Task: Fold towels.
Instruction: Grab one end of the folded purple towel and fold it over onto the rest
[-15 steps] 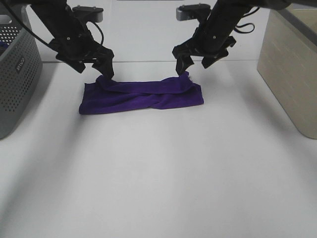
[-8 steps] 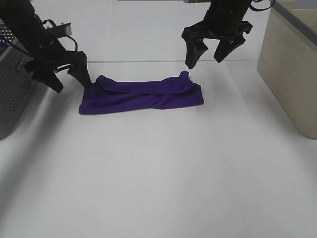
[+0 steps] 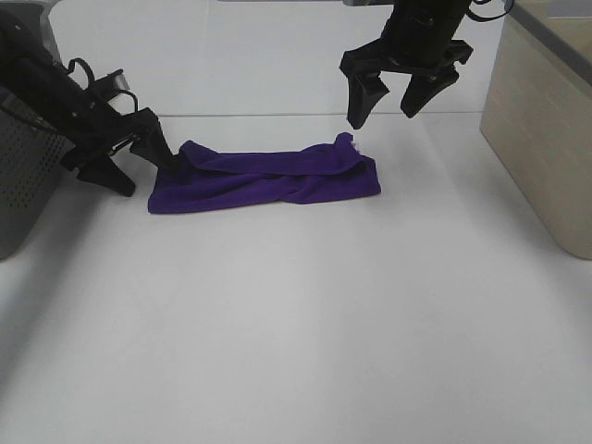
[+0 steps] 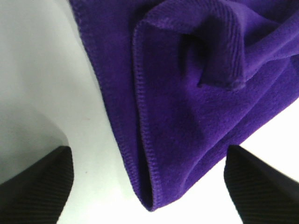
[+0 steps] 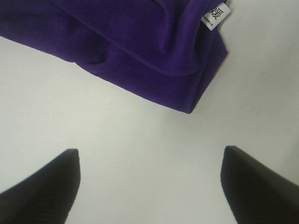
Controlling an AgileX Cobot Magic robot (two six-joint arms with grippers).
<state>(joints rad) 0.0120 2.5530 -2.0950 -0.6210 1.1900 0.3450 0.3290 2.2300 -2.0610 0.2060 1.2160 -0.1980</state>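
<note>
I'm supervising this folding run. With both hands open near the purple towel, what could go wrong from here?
1. The left hand straddles the towel's left corner, where the left wrist view shows stacked hems; closing might catch only one layer and undo the fold.
2. Its top layer is rumpled, so another fold would likely trap wrinkles.
3. The left arm is close to the grey basket and could bump it.

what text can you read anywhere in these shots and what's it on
"援", as best it reads, one large character: on the white tag sewn to the edge of the purple towel.
Smaller print beside it on the same tag: too small to read.
Gray basket: no legible text shows.
</note>
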